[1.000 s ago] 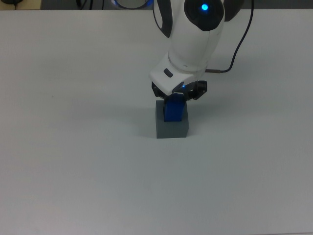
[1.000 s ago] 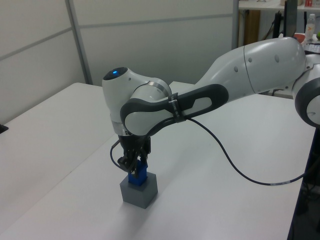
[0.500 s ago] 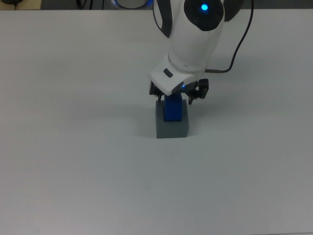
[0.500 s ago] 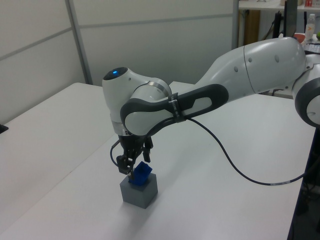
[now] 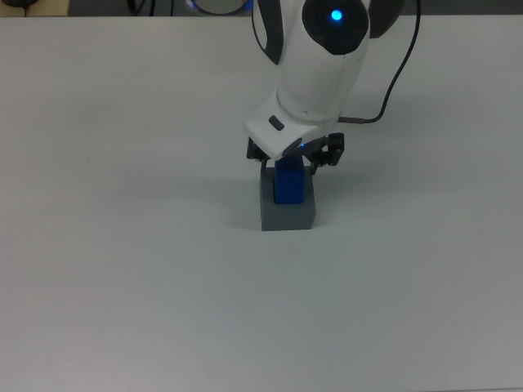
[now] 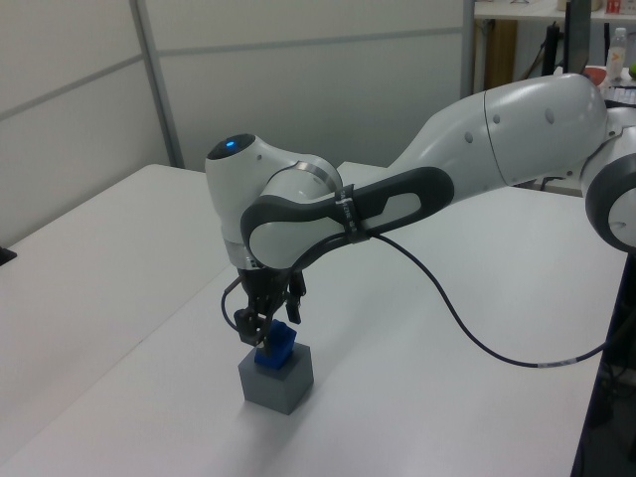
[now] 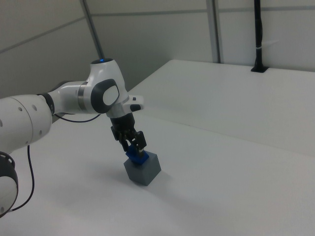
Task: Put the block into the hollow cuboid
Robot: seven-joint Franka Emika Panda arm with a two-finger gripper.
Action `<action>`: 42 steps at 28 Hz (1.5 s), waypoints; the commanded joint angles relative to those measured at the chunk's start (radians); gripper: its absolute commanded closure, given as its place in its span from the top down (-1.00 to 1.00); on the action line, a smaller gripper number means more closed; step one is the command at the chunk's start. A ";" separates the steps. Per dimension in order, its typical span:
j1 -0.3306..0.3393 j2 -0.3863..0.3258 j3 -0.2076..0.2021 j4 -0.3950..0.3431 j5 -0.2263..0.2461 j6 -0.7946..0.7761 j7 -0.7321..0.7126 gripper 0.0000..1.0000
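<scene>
On the white table [image 5: 122, 286], the hollow cuboid [image 5: 287, 214] carries the block [image 5: 289, 184] in its top recess — part sunk, part standing proud and, in the left view, tilted. The block appears rigid, light and smooth-faced; if a regrip is needed, take it on two opposite flat sides. The claw [image 6: 266, 318] hangs directly above, at the block's 12 o'clock in the top view, fingers spread apart and apparently clear of it.

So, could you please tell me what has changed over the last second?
The gripper let go of the blue block: its fingers opened, and the block now sits tilted in the grey box, sticking out of the top. The box and the table stayed as they were.
</scene>
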 commanded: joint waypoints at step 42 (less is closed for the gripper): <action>-0.003 -0.092 -0.006 -0.019 0.035 -0.098 0.003 1.00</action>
